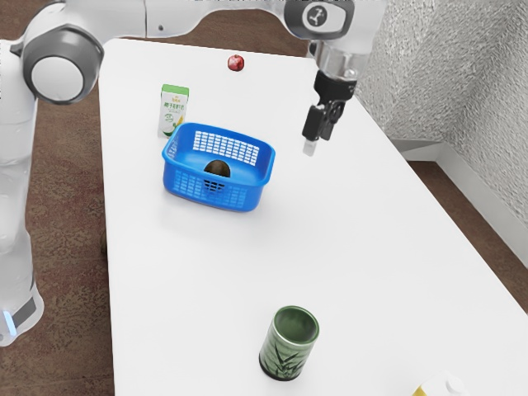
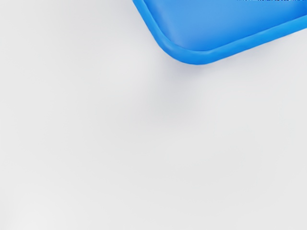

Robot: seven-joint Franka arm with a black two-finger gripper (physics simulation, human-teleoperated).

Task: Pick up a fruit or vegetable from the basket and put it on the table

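While the gripper hangs above the white table, right of centre in the upper half of the exterior view, the dark brown, rounded fruit, perhaps an avocado, sits low in the blue plastic basket, left of centre. Whether the gripper is spread or pressed together, one cannot tell. In the wrist view a corner of the basket's rim cuts across the upper right. A red, apple-like fruit lies on the table near the top centre of the exterior view; its origin is unclear.

If the brown fruit is the one wanted, the arm must come over the basket and descend inside its walls. It should prove light and fairly firm, perhaps with some give if ripe, and its curved skin could roll or slip under a high pinch. The best hold is probably around its widest part, from opposite sides, squeezed moderately to avoid bruising, then raised straight up past the rim.
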